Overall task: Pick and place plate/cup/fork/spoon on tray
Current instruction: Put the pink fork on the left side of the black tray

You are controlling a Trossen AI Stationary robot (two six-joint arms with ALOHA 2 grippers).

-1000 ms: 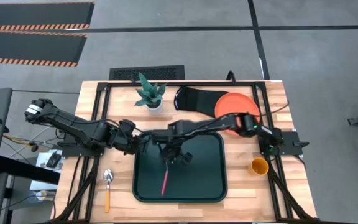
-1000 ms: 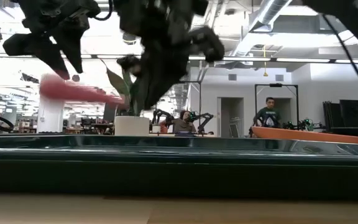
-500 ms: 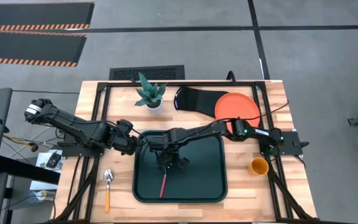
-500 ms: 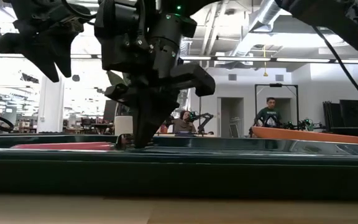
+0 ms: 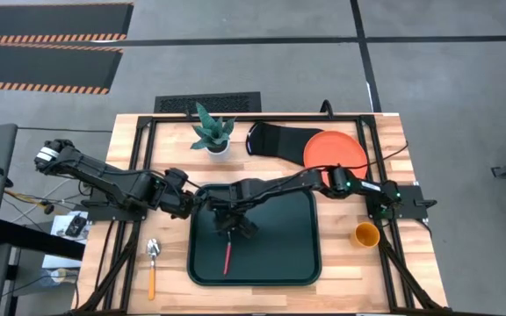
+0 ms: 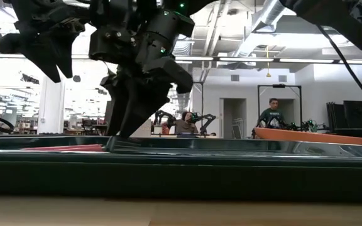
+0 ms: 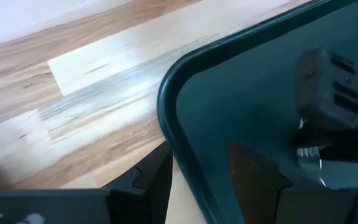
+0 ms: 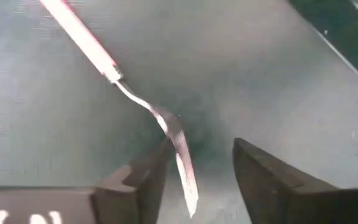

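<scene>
The red-handled fork (image 5: 227, 256) lies on the floor of the dark tray (image 5: 279, 263); in the low view its handle (image 6: 61, 148) shows just over the rim. My right gripper (image 8: 197, 163) stands open low over the tray, its fingers on either side of the silver tines (image 8: 180, 144). My left gripper (image 7: 199, 167) hangs open over the tray's far left corner (image 7: 169, 118), holding nothing. The spoon (image 5: 152, 262) lies on the table left of the tray. The cup (image 5: 365, 234) stands right of the tray. The plate (image 5: 336, 149) sits at the far right. My right gripper comes from above, pointing down at the fork's tine end. The tines (image 8: 173, 127) lie close beside one finger (image 8: 146, 174); whether it touches them I cannot tell. The fork rests flat on the tray floor.
A black oven mitt (image 5: 275, 139) lies partly under the plate at the far edge, with a small potted plant (image 5: 212, 133) to its left. Both arms meet over the tray's far left part. People and equipment show in the room beyond the table.
My right gripper has come down to the tray floor with the fork, shifting a little toward the table's left edge, and has opened. The fork, held tilted above the tray before, now lies flat on the tray floor.
</scene>
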